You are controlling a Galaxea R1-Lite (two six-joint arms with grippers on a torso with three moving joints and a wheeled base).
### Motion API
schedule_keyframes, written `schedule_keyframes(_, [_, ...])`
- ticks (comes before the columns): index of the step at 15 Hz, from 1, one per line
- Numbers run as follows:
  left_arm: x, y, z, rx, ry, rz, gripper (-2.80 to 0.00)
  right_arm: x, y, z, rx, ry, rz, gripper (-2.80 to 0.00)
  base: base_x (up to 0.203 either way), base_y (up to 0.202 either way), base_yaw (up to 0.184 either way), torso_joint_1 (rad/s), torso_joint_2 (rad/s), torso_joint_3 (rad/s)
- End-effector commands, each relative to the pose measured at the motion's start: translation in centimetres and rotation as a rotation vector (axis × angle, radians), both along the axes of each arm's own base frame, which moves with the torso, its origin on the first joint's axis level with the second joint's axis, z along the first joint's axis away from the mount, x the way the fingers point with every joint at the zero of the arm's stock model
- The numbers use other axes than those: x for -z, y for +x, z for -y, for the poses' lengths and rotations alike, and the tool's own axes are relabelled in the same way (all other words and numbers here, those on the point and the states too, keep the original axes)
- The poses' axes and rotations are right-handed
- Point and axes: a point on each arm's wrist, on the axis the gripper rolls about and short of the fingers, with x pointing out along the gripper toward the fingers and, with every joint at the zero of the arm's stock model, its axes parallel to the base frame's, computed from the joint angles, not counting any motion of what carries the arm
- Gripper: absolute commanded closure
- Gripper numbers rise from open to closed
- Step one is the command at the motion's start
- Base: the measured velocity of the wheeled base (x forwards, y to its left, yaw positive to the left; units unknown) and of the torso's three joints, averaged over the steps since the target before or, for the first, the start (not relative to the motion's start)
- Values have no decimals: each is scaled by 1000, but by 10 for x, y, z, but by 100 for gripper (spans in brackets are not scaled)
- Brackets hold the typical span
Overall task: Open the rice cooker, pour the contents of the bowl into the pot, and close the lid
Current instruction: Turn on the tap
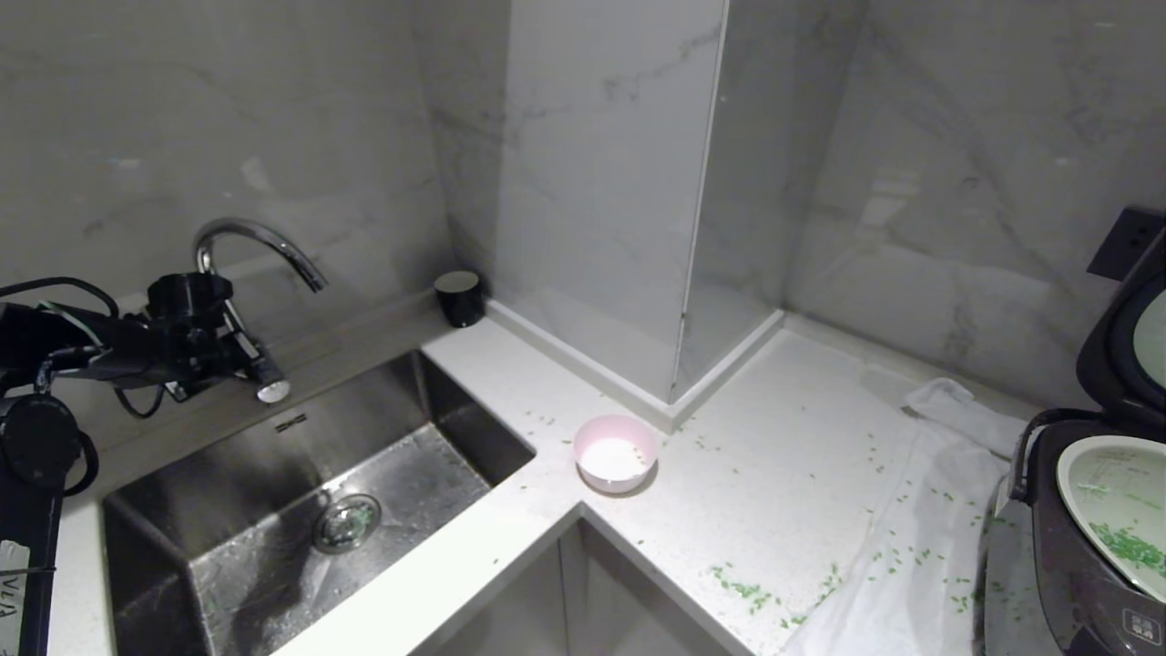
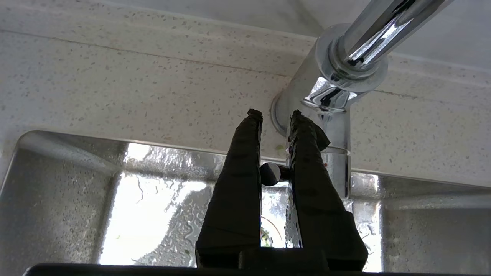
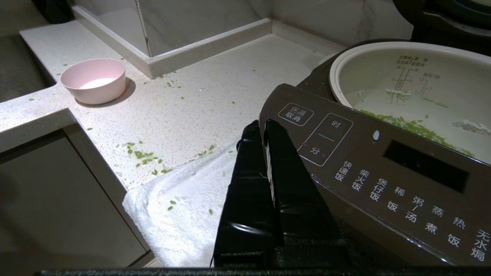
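At the right edge the rice cooker (image 1: 1075, 547) stands with its lid (image 1: 1125, 346) raised. Inside it, the white pot (image 3: 383, 76) holds the green contents (image 3: 406, 124). The pink bowl (image 1: 616, 453) sits upright and empty on the counter corner by the sink. Over the sink's back edge, my left gripper (image 2: 276, 114) is by the tap's base, its fingers nearly together with a slim gap. The tap's lever tip (image 2: 269, 173) shows in that gap, held between the fingers. My right gripper (image 3: 261, 124) is shut and empty, low in front of the cooker's button panel (image 3: 383, 165).
A curved chrome tap (image 1: 260, 239) rises behind the wet steel sink (image 1: 273, 510). A white towel (image 1: 920, 510) lies under and beside the cooker. Green bits (image 1: 742, 588) are scattered over counter and towel. A black cup (image 1: 460, 298) stands in the back corner.
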Motion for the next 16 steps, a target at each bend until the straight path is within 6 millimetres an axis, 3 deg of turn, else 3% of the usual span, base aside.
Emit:
schedule_keyframes(1, [-3,-1,0,-3,-2,6,0,0,0,0,-1,-1,0,0,0,0,0,0,0,0])
schedule_keyframes(16, [-2,-4,5,13,-21,-38,0,0,0,0,-1,-1,1,0,0,0,0,0,0,0])
